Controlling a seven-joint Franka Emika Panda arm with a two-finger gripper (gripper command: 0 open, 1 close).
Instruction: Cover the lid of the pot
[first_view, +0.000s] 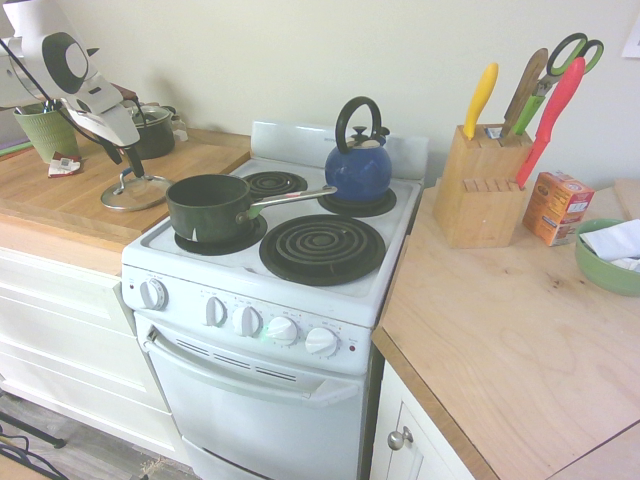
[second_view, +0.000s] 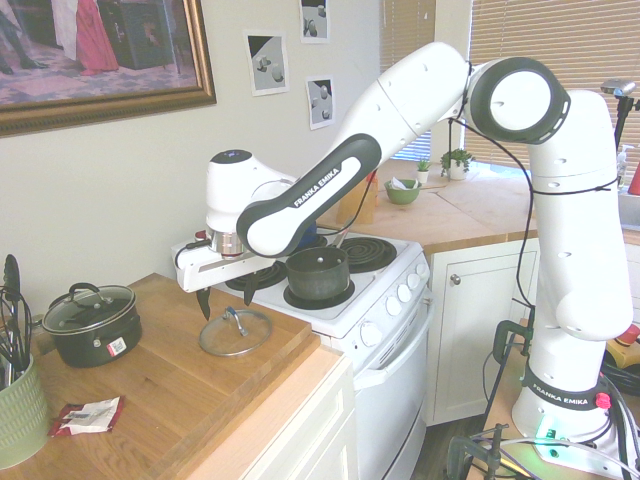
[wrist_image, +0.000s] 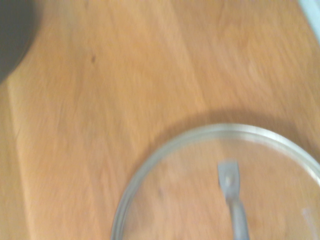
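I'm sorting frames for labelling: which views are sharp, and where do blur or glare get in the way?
First exterior view: soft and washed-out, but the pot and lid read clearly. Second exterior view: bright blinds behind the arm, slight haze; the open gripper above the lid is distinct. Wrist view: blurred, but the lid's rim and handle and wooden counter show.

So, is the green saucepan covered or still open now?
Open. The saucepan shows its dark inside, and the glass lid lies flat on the wooden counter beside the stove.

Wooden counter (second_view: 180, 390), lid (second_view: 235, 333), two-handled pot (second_view: 90, 322), stove (first_view: 300, 290) bearing saucepan (first_view: 208, 208)
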